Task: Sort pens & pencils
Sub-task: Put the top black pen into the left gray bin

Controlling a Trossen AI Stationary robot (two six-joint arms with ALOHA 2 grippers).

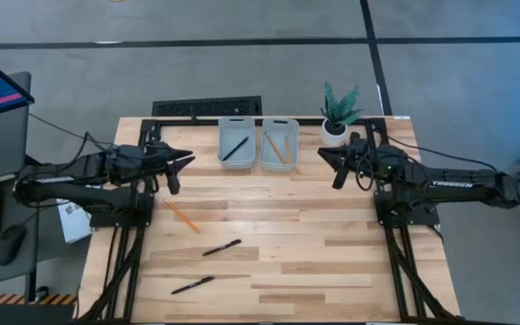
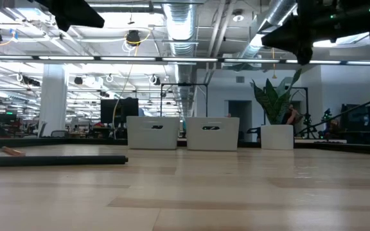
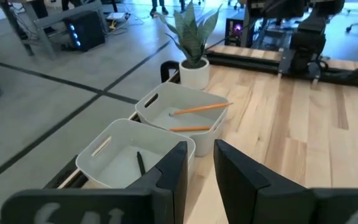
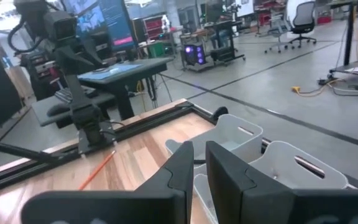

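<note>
Pens and pencils are half sorted: the left gripper (image 1: 181,163), fingers slightly parted and empty, waits above a stray pencil (image 1: 181,217) and two pens (image 1: 221,247), one pen in the left tray (image 1: 236,143), two pencils in the right tray (image 1: 280,143), the right gripper (image 1: 335,164) likewise empty.

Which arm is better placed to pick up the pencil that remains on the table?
Left, probably. The orange pencil lies on the table's left half, just below the left gripper. The right gripper hangs across the table beside the potted plant.
</note>
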